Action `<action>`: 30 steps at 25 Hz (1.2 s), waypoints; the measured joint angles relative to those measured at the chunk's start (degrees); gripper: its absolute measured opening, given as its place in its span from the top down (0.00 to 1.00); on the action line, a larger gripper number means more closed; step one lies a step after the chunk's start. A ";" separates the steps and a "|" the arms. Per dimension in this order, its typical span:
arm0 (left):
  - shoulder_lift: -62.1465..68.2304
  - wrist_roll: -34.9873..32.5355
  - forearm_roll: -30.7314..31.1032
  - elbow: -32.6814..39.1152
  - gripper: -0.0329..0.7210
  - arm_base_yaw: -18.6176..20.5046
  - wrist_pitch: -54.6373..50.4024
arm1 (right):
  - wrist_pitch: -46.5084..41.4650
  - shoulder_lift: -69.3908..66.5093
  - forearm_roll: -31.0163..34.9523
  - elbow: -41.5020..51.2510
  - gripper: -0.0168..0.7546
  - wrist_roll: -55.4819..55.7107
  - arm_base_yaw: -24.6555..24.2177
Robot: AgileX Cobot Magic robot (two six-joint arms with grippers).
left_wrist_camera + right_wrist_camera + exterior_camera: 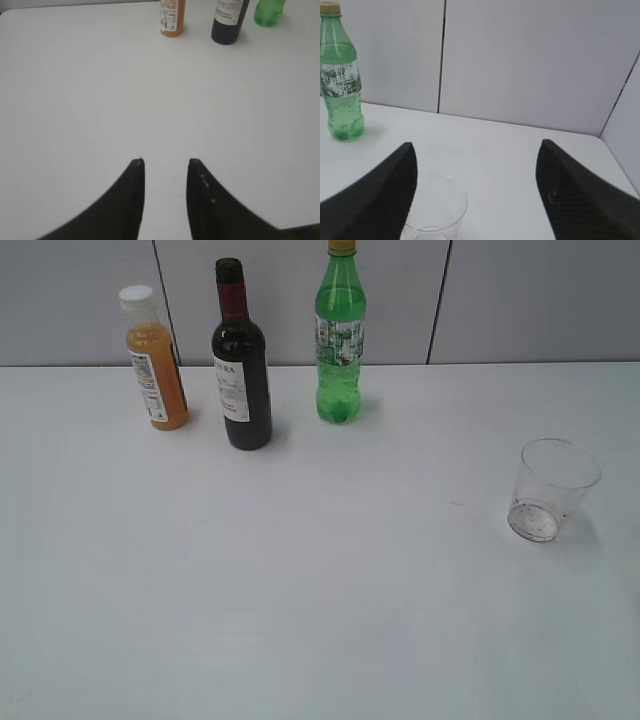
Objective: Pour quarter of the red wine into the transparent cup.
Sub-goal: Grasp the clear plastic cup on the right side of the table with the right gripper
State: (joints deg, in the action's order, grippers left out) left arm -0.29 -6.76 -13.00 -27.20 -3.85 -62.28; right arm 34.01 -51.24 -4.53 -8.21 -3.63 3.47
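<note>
The red wine bottle (240, 370) stands upright at the back left of the white table, dark glass with a maroon foil neck and white label. Its lower part shows far ahead in the left wrist view (228, 22). The transparent cup (550, 490) stands upright and empty at the right. In the right wrist view the cup (436, 210) sits between the fingers, close to the left one. My left gripper (165, 162) is open and empty above bare table. My right gripper (476, 145) is wide open and empty. Neither gripper shows in the exterior view.
An orange juice bottle (155, 360) with a white cap stands left of the wine. A green soda bottle (340, 335) stands to its right, also in the right wrist view (341, 75). Grey wall panels (520, 300) rise behind the table (320, 590).
</note>
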 joint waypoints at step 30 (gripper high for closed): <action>0.00 0.00 0.00 0.00 0.65 0.00 0.00 | 35.17 -46.23 -8.07 4.50 0.12 0.36 0.00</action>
State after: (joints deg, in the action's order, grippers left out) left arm -0.29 -6.76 -13.00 -27.20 -3.85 -62.28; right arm 69.18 -97.47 -12.60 -3.71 -3.27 3.47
